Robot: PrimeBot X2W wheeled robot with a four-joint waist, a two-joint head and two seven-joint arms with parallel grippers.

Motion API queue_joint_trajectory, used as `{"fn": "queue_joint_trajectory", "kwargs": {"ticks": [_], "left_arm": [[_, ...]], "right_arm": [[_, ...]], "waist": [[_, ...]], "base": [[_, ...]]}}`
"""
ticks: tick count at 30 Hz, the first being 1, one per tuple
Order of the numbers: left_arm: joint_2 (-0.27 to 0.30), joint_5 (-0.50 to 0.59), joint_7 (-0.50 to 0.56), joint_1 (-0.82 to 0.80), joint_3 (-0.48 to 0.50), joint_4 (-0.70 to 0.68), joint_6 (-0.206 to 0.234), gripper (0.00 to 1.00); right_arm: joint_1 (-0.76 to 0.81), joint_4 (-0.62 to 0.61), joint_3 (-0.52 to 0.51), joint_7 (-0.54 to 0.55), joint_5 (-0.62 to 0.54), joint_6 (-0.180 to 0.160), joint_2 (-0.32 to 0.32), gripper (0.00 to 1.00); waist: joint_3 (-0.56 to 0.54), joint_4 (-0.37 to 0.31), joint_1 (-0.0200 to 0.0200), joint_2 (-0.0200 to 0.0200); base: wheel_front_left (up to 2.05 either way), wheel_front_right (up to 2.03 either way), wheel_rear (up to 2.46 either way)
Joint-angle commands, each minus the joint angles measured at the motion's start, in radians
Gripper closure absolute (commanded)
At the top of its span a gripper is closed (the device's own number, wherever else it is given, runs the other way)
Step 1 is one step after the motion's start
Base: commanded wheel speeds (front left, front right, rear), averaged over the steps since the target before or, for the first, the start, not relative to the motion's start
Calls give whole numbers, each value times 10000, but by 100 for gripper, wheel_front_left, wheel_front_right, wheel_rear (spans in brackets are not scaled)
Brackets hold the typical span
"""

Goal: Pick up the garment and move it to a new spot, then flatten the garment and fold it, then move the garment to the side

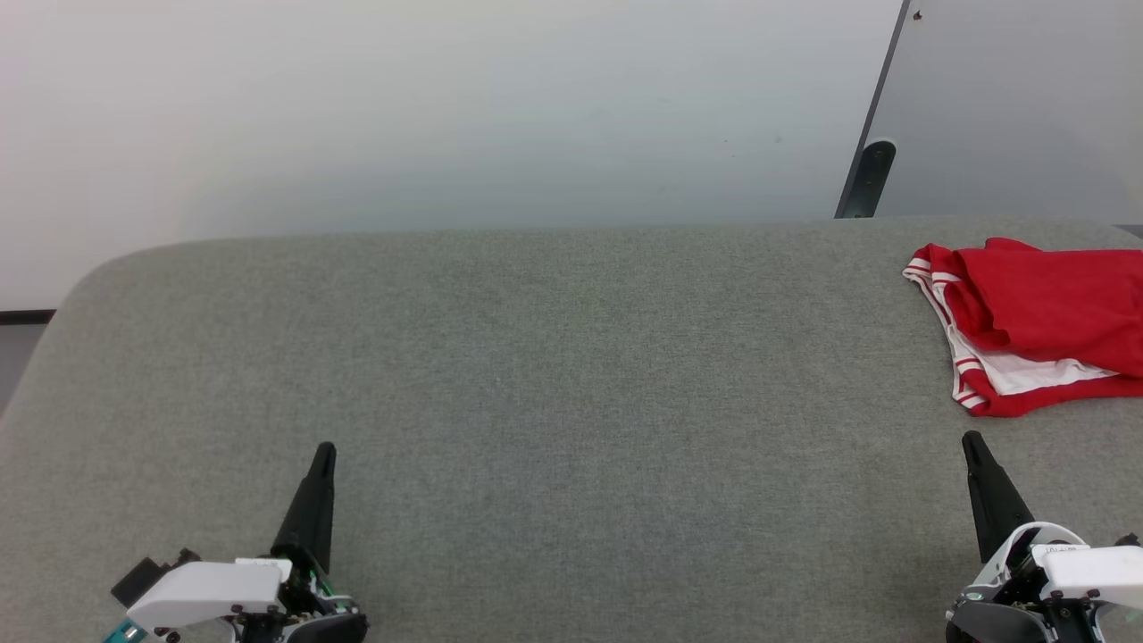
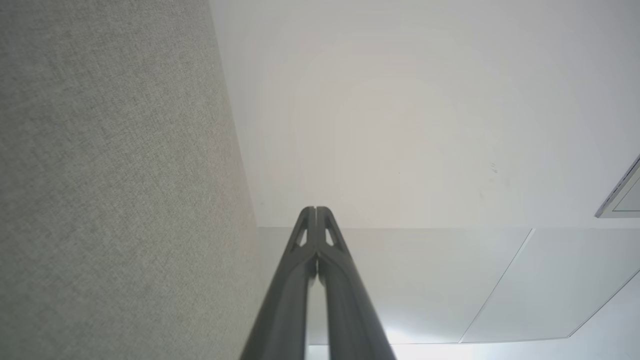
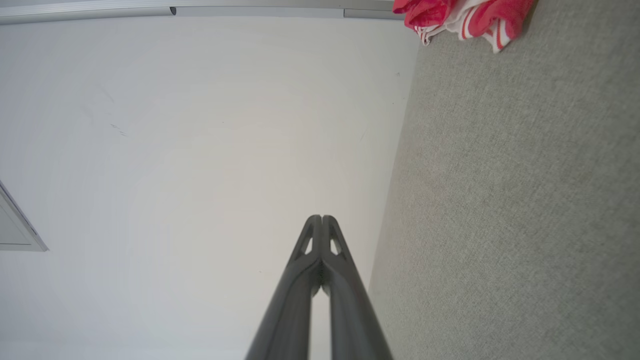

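The work surface is a broad pad covered in grey woven fabric [image 1: 571, 357] with rounded far corners, set against a plain white wall [image 1: 446, 107]. The garment, a red jersey-style T-shirt with white sleeves and red-and-white striped trim [image 1: 1045, 313], is found at the far right of the pad, close to its back edge. It is bunched and loosely folded over itself, and part of it is cut off by the right border of the head view. A white sleeve panel and striped bands are exposed along its near and left sides. Its chest print cannot be made out.

The left gripper [image 1: 323, 454] is seen at the lower left of the head view, above the near part of the pad and well apart from the garment. In the left wrist view its two long dark fingers [image 2: 300, 280] are pressed together at the tips, so it is recorded as closed, with no cloth between them.

The right gripper [image 1: 971, 444] is positioned at the lower right, near the garment's front edge but clear of it. In the right wrist view its fingers [image 3: 295, 290] are likewise closed tip to tip and bare, and the garment [image 3: 465, 17] is seen ahead at the top of that view.

A grey panel [image 1: 1009, 107] with a dark post [image 1: 868, 179] is noted behind the pad's right corner.
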Motion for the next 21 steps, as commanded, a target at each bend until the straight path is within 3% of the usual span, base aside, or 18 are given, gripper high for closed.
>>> {"fn": "queue_joint_trajectory", "kwargs": {"ticks": [1,21], "left_arm": [[-18,6,3,-96,35,18,0,100],[-24,18,16,-97,45,19,0,100]], "right_arm": [[-19,4,10,24,42,4,42,100],[-19,4,11,23,43,4,42,100]], "waist": [[0,0,-1,-1],[0,0,-1,-1]], "base": [[0,0,0],[0,0,0]]}}
